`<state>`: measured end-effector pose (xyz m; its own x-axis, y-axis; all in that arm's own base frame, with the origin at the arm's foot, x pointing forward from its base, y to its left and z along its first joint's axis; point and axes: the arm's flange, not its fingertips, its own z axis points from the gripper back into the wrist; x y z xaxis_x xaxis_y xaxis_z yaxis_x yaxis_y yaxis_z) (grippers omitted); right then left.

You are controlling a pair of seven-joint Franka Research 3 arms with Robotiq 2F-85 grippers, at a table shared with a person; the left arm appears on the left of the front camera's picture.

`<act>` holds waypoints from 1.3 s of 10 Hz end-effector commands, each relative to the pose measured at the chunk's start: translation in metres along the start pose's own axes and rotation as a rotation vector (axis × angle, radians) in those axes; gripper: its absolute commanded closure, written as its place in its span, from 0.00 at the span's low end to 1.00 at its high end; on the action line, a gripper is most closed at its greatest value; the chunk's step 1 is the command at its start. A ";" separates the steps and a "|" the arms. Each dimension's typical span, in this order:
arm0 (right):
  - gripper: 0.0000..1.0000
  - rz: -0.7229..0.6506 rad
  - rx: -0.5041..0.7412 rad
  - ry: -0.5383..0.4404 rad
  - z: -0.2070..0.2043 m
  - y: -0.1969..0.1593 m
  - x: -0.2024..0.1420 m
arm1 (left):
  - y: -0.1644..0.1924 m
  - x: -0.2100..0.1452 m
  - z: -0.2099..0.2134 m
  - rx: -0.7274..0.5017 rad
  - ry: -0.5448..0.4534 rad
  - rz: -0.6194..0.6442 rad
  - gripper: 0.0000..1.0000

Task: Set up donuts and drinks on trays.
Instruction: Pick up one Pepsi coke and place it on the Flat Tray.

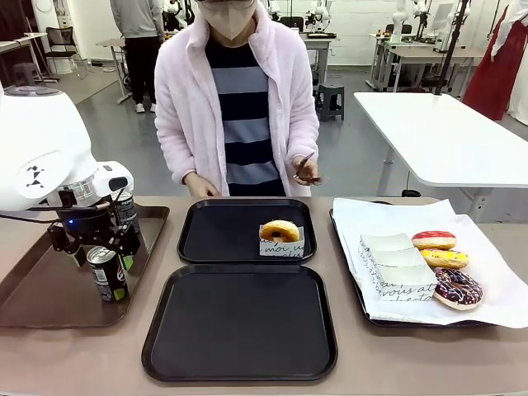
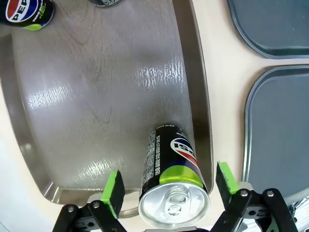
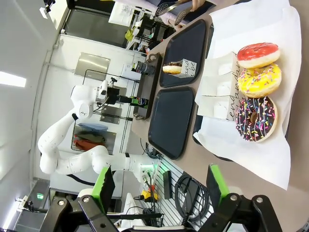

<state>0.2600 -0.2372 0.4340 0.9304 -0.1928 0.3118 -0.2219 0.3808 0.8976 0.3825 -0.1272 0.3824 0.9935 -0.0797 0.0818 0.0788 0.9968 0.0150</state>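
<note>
A black Pepsi can (image 1: 107, 274) stands upright near the right rim of the brown tray (image 1: 33, 289). My left gripper (image 1: 106, 247) hangs over it, open, its green pads (image 2: 114, 192) on either side of the can (image 2: 171, 169) with small gaps. A second can (image 1: 125, 211) stands behind it; in the left wrist view more cans (image 2: 26, 12) stand at the tray's far end. The far black tray (image 1: 191, 243) holds a glazed donut (image 1: 280, 230) in a white sleeve. The near black tray (image 1: 239, 330) is bare. My right gripper (image 3: 161, 186) is open, holding nothing, off to the side of the table.
On the right, a paper-lined tray (image 1: 388, 214) carries a red-iced donut (image 1: 434, 240), a yellow one (image 1: 444, 258), a chocolate-sprinkled one (image 1: 458, 287) and empty sleeves (image 1: 396, 264). A person stands at the far side holding tongs (image 1: 305, 169).
</note>
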 end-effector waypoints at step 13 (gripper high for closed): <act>0.00 0.009 0.013 -0.004 0.002 -0.001 0.001 | -0.003 -0.009 0.161 0.038 -0.033 0.003 0.97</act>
<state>0.2600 -0.2372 0.4339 0.9305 -0.1929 0.3113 -0.2215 0.3803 0.8979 0.3591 -0.1323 0.5361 0.9929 -0.0769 0.0913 0.0717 0.9957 0.0586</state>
